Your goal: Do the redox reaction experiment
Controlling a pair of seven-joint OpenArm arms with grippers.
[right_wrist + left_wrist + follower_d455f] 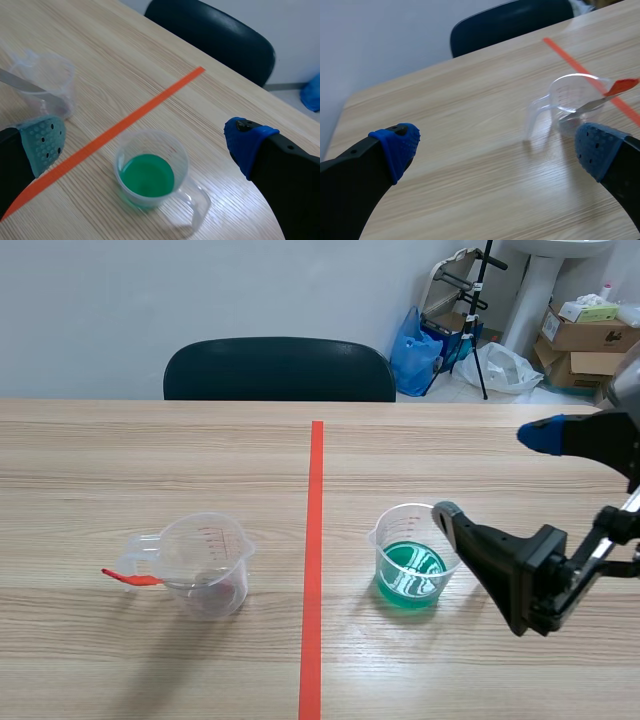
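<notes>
- The left pincer point(497, 147) is open wide and holds nothing. It hangs over the bare desk point(455, 130).
- The clear cup point(572, 102) stands on the desk ahead of the left pincer, close to its right finger. It has a handle and a spout.
- A thin tool with a red handle point(620, 86) leans inside the clear cup. Its red end sticks out over the rim.
- Something dark lies at the bottom of the clear cup. It is too small to tell what it is.
- The right pincer point(495, 475) is open wide too and holds nothing.
- The green cup point(413, 560) stands on the desk, a little way to the right of the orange-red tape line point(316, 540). It has green liquid in it.
- From the right wrist view the green cup sits low between the two fingers, apart from both.
- From the scene view one finger tip is just by the green cup's rim. I cannot tell if it touches.
- The clear cup is on the other side of the tape line, well apart from the green cup.
- A dark chair point(280, 368) stands behind the desk.
</notes>
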